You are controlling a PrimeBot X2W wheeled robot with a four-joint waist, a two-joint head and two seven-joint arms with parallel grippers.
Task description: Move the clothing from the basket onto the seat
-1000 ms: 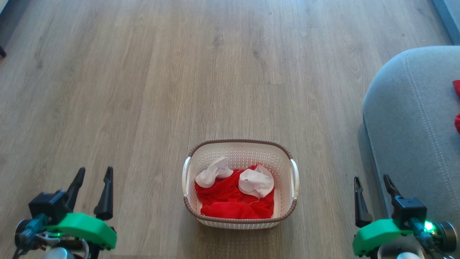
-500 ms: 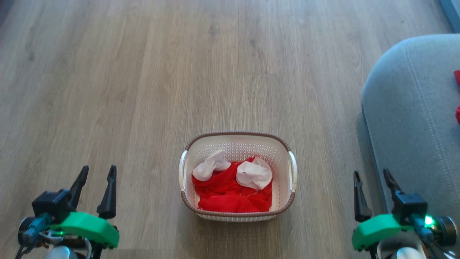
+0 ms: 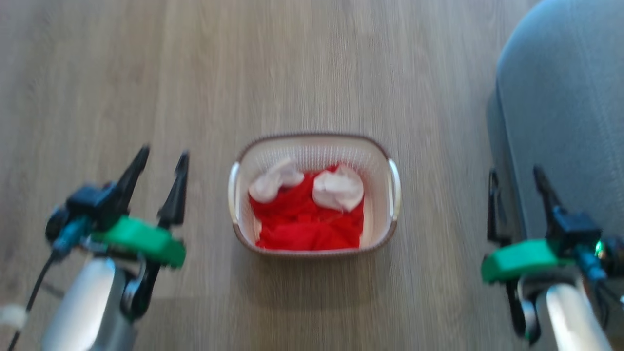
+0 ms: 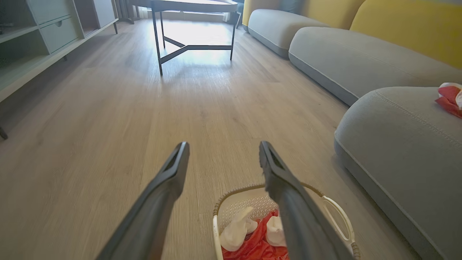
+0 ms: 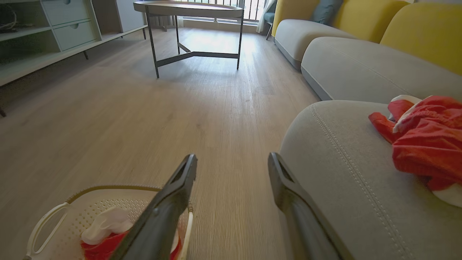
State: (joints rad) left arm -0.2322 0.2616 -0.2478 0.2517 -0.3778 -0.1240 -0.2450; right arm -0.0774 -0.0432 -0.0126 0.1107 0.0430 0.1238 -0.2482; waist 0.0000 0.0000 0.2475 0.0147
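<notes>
The cream basket [image 3: 395,185] with a brown rim stands on the wooden floor at the middle of the head view. Red clothing [image 3: 307,222] with two white parts lies crumpled inside it, also visible in the left wrist view [image 4: 258,243] and right wrist view [image 5: 103,245]. The grey seat [image 3: 560,107] rises at the right. My left gripper [image 3: 163,156] is open, left of the basket, holding nothing. My right gripper [image 3: 516,173] is open between basket and seat, holding nothing. Another red and white garment [image 5: 429,144] lies on the seat [image 5: 343,173].
A metal-legged coffee table [image 4: 195,25] stands far ahead on the floor. More grey sofa cushions with yellow backs [image 4: 346,61] run along the right. A low cabinet [image 4: 32,43] lines the left wall.
The head camera has tilted down, so basket and seat sit higher in the picture, blurred. Both arms have come into fuller view; both grippers stay open.
</notes>
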